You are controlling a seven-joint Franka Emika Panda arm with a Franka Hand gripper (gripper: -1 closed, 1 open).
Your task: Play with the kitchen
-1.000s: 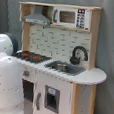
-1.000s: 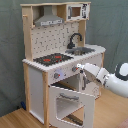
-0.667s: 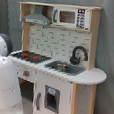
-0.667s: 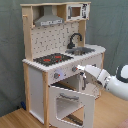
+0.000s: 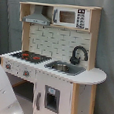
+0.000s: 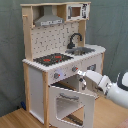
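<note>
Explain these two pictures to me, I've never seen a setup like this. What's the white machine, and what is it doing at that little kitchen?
Both pictures show the same moment from two cameras standing off the machine. The white machine is a robot arm. The tall white and wood thing is a toy kitchen, with a black-red hob, a grey sink with a black tap, a grey hood and a microwave. In the second exterior view the oven door stands open and the arm's gripper reaches to the knob panel just above it. Nothing appears to be held. In the first exterior view only the arm's white body shows, bottom left.

The white arm (image 6: 107,85) reaches level, claw (image 6: 80,74) forward.
</note>
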